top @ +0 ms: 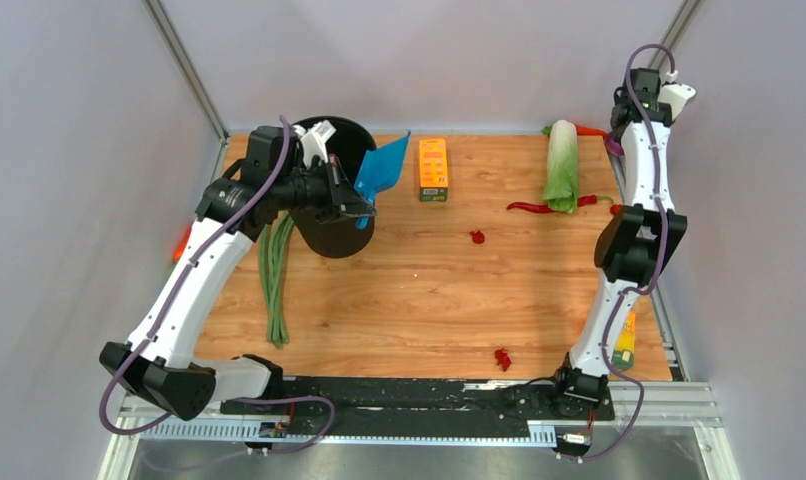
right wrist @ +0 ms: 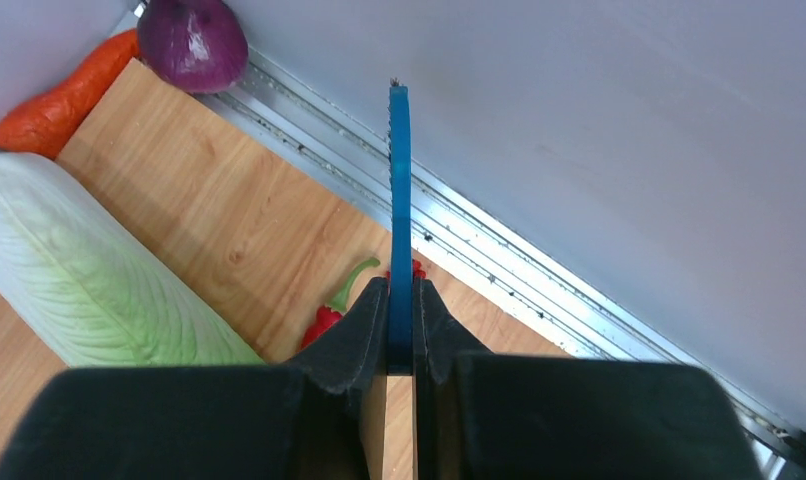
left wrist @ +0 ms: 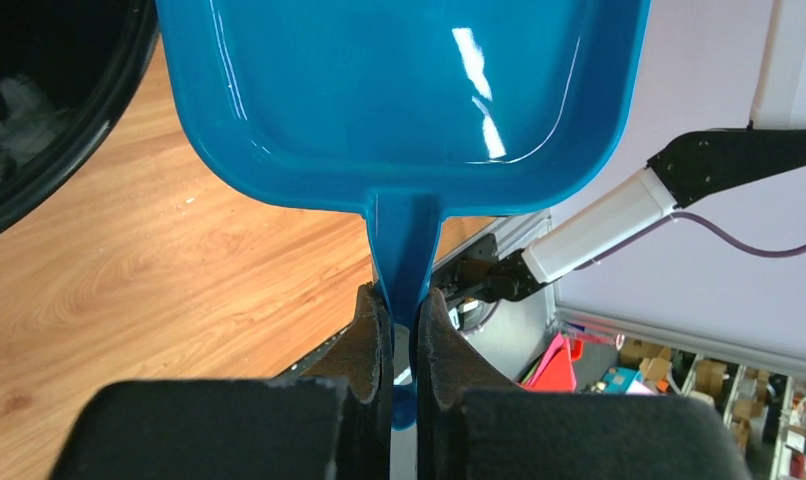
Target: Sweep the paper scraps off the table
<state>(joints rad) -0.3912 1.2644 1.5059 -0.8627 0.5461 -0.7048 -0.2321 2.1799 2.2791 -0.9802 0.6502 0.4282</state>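
Observation:
On the wood table [top: 399, 300], one red paper scrap [top: 476, 237] lies mid-board and another [top: 502, 358] near the front rail. A third red bit [right wrist: 416, 268] peeks out by the right wall. My left gripper [left wrist: 403, 300] is shut on the handle of the blue dustpan [left wrist: 399, 90]. It holds the dustpan [top: 384, 165] tilted at the rim of the black bin [top: 329, 235]; the pan's inside looks bare. My right gripper [right wrist: 400, 290] is raised over the far right corner. It is shut on a thin blue tool [right wrist: 400, 200] seen edge-on.
An orange box [top: 433, 168] stands at the back centre. Green beans [top: 275, 280] lie at the left. A cabbage [top: 562, 165], a red chili [top: 539, 207], a carrot [right wrist: 64, 100] and a purple onion [right wrist: 192, 35] crowd the far right corner. Grey walls enclose the board.

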